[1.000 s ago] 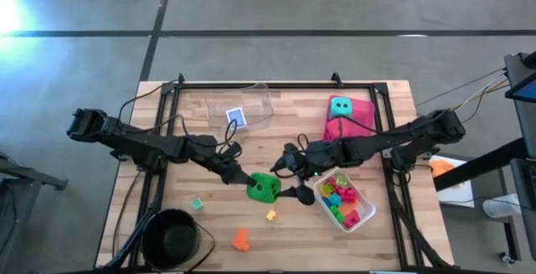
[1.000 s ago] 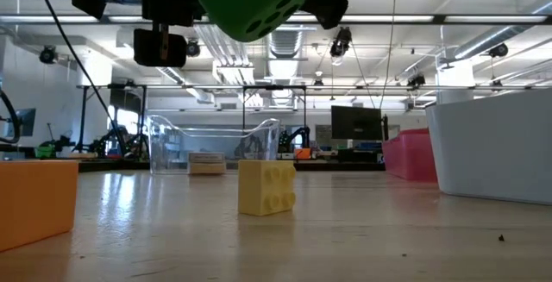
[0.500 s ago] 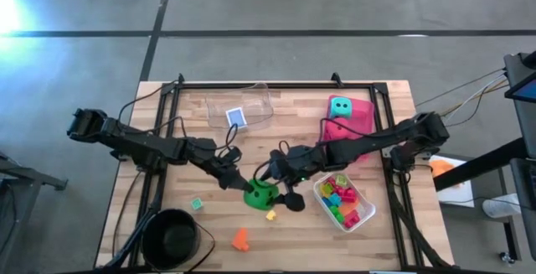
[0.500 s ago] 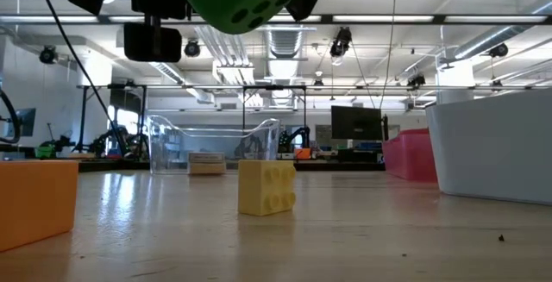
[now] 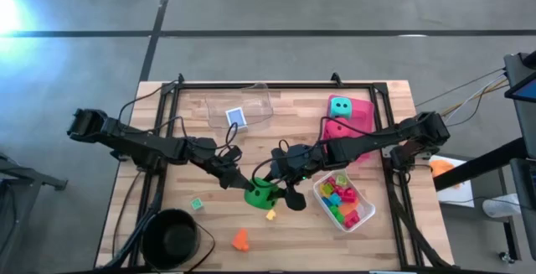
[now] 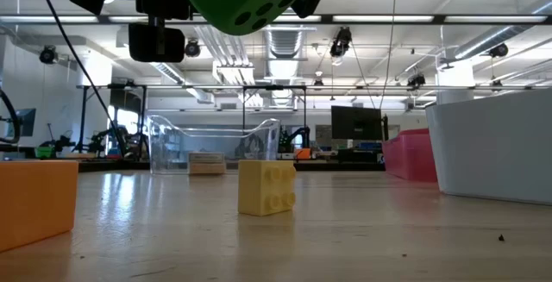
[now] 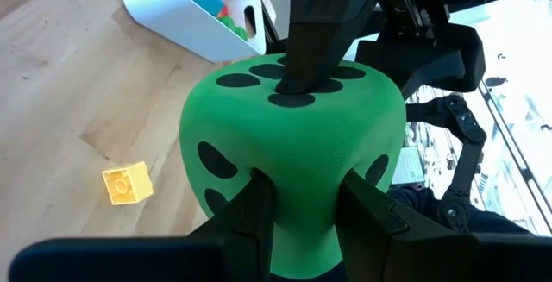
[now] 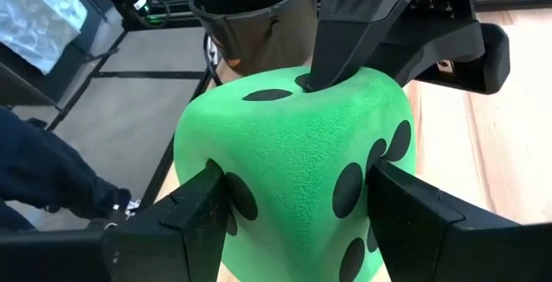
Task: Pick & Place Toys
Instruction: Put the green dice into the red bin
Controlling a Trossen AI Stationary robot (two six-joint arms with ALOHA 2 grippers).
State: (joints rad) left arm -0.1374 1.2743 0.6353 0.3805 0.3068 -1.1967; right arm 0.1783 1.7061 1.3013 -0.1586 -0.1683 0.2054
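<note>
Task status, judged from the present layout: partly complete. The white tray (image 5: 365,210) at the right near side of the table (image 5: 293,115) already holds a heap of small bricks (image 5: 339,199). The teal die (image 5: 339,106) sits on the pink tray (image 5: 362,115) at the far right. The clear tray (image 5: 260,98) at the far centre contains a small blue box (image 5: 236,117).

Remaining items that I can see loose on the table:
- a yellow brick (image 5: 270,215), just near of the arms' meeting point;
- an orange brick (image 5: 240,240), near edge;
- a small green brick (image 5: 197,204), left of centre, beside the black bowl (image 5: 170,236).

Claw status: the green die (image 5: 261,193) is lifted clear of the table at its centre, as the low view shows. The left gripper (image 7: 300,203) pinches it, its fingers (image 7: 254,213) sunk into the foam. The right gripper (image 8: 297,200) reaches in from the opposite side with its fingers (image 8: 405,200) spread across the die and touching its two flanks. I judge this a hand-over in progress; whether the right side already bears load I cannot tell.
</note>
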